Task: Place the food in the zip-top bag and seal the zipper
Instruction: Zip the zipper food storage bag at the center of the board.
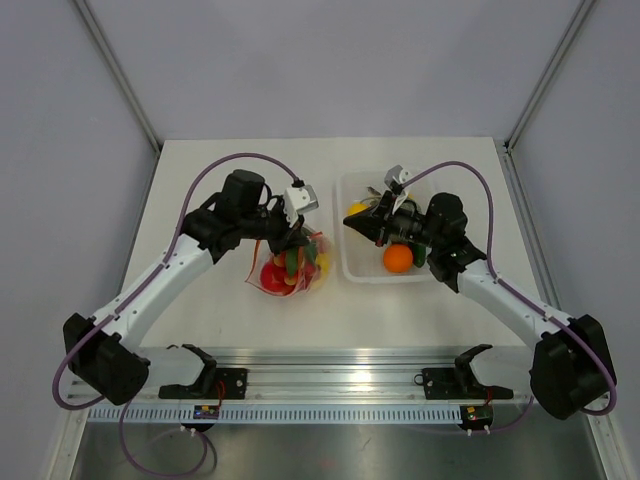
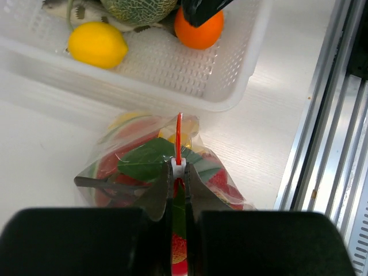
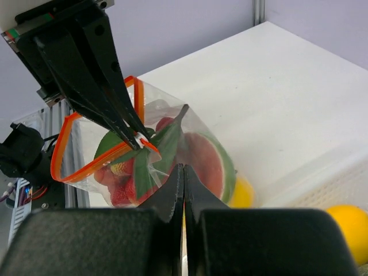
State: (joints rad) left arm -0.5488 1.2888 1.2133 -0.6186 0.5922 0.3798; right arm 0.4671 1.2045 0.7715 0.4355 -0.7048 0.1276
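Beside the white tray (image 2: 149,63), the left hand (image 2: 178,171) pinches the zipper (image 2: 179,135) of the zip-top bag (image 1: 290,270); over the tray's edge, the right hand (image 3: 183,168) is pressed together, empty.

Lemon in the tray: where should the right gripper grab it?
Grip across the narrow middle of the lemon, coming straight down. It lies on its side in the white tray with its long axis level, and the tray's walls would likely block a sideways approach.
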